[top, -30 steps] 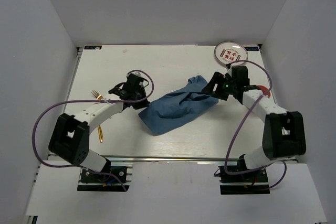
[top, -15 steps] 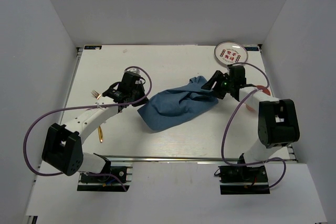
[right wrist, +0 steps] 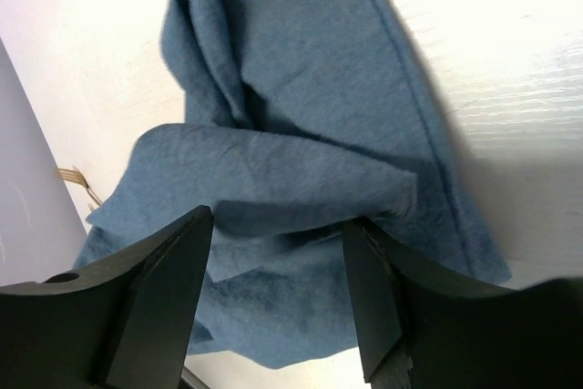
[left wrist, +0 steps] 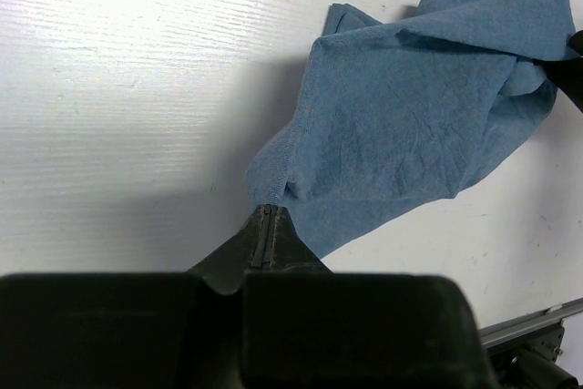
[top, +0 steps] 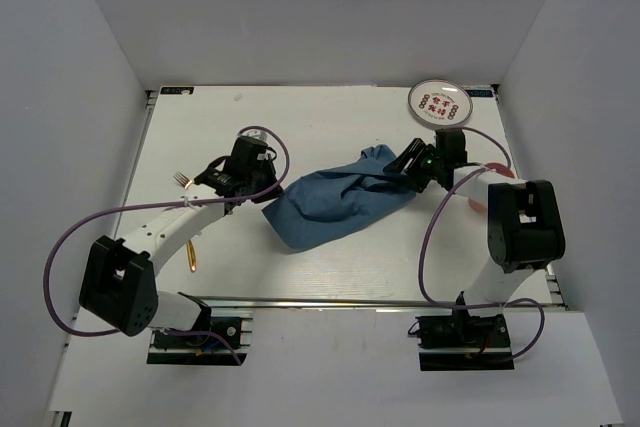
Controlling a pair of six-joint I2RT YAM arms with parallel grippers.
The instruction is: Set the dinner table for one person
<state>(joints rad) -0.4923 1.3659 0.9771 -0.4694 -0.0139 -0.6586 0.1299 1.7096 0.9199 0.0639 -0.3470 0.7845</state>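
Observation:
The dinner table (top: 330, 122) is the white ribbed tabletop. A crumpled blue cloth (top: 340, 202) lies at its middle. My left gripper (top: 264, 187) is shut on the cloth's left corner; in the left wrist view the shut gripper (left wrist: 271, 213) pinches the hem of the cloth (left wrist: 419, 116). My right gripper (top: 407, 165) is open over the cloth's right end. In the right wrist view this gripper (right wrist: 278, 230) has its jaws wide apart, with folds of the cloth (right wrist: 291, 88) between and beyond them.
A white plate with red marks (top: 438, 102) sits at the far right corner. A gold fork (top: 186, 187) lies at the left under my left arm; its tines show in the right wrist view (right wrist: 75, 179). A red object (top: 503, 175) lies beside my right arm.
My left gripper has risen slightly with the cloth corner. My right arm's elbow has swung up and back, with its gripper staying at the cloth's right end.

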